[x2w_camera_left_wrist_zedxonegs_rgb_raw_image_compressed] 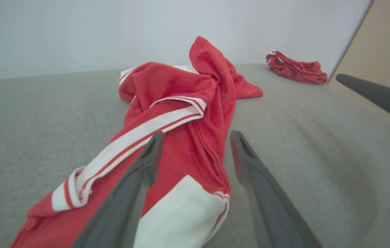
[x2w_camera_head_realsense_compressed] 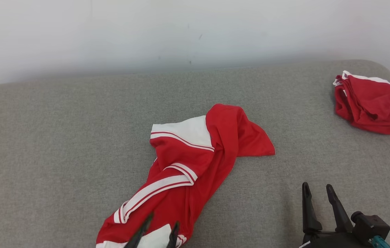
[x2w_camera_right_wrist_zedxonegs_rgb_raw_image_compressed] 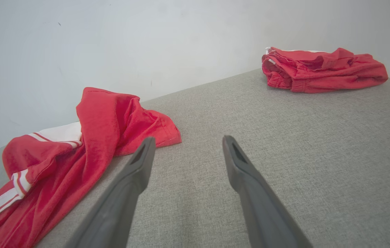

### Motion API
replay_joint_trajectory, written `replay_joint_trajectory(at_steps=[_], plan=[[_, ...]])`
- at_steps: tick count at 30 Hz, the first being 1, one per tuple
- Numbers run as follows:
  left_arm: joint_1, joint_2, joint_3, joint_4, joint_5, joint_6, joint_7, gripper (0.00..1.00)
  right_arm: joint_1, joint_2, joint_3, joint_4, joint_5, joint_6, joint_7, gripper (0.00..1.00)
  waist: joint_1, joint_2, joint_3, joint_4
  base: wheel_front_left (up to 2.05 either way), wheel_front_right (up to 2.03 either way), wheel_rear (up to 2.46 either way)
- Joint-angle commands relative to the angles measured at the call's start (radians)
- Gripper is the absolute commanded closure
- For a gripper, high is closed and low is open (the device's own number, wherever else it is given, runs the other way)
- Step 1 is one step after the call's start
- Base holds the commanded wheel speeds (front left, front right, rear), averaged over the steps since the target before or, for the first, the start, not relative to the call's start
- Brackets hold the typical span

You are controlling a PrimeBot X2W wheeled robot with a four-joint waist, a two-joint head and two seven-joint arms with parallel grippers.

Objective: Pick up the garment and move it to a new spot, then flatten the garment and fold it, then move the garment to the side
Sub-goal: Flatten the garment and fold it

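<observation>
Two red garments are seen on one grey cushion point(x2w_camera_head_realsense_compressed: 43, 137), which is backed by a pale wall point(x2w_camera_head_realsense_compressed: 181, 34). The garment point(x2w_camera_head_realsense_compressed: 188, 162) of the task is laid crumpled near the middle of the cushion, stretched from the near edge towards the wall. It is trimmed with white bands edged in thin red lines, and two white panels are shown on it, one at its far end and one at its near end. A loose red flap is spread out to the right.

The second garment point(x2w_camera_head_realsense_compressed: 374, 103) is bunched into a compact bundle at the far right corner, well apart from the first, with a white edge shown along its top.

Two grippers are counted, each with two dark fingers. The left gripper point(x2w_camera_head_realsense_compressed: 163, 222) is placed over the near end of the crumpled garment point(x2w_camera_left_wrist_zedxonegs_rgb_raw_image_compressed: 181, 103). In the left wrist view, the left gripper point(x2w_camera_left_wrist_zedxonegs_rgb_raw_image_compressed: 198, 134) is seen with its fingers spread apart; red cloth and the near white panel are lying between them, and nothing is pinched.

The right gripper point(x2w_camera_head_realsense_compressed: 317, 186) is held above bare cushion to the right of the garment point(x2w_camera_right_wrist_zedxonegs_rgb_raw_image_compressed: 60, 165). In the right wrist view, the right gripper point(x2w_camera_right_wrist_zedxonegs_rgb_raw_image_compressed: 188, 138) is seen with its fingers parted and nothing gripped, pointed between the two garments. The bundled second garment point(x2w_camera_right_wrist_zedxonegs_rgb_raw_image_compressed: 322, 70) is seen beyond it.
</observation>
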Motion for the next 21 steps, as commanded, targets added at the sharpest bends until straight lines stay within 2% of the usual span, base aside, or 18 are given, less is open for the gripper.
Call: replay_joint_trajectory(at_steps=[1, 5, 11, 21], plan=[[0.013, 0.001, 0.015, -0.034, 0.018, -0.002, -0.003, 0.0, 0.008, 0.002, -0.001, 0.002, -0.001, -0.003, -0.004, 0.0, 0.0, 0.0, -0.006, -0.003, 0.0, 0.0, 0.0], [-0.021, 0.02, 0.045, -0.065, 0.032, -0.004, -0.003, 0.0, 0.005, 0.002, 0.005, 0.005, 0.006, -0.003, -0.004, 0.0, 0.0, 0.0, -0.009, -0.015, 0.0, 0.0, 0.0], [-0.117, 0.051, 0.063, -0.002, 0.038, -0.008, -0.003, 0.0, -0.003, 0.002, 0.018, 0.012, 0.023, -0.003, -0.004, 0.0, 0.0, 0.0, -0.001, -0.058, 0.0, 0.0, 0.0], [-0.258, 0.09, -0.016, 0.176, -0.008, -0.007, -0.003, 0.0, -0.025, 0.003, 0.026, 0.018, 0.042, -0.003, -0.005, 0.0, 0.0, 0.0, 0.052, -0.147, 0.0, 0.0, 0.0]])
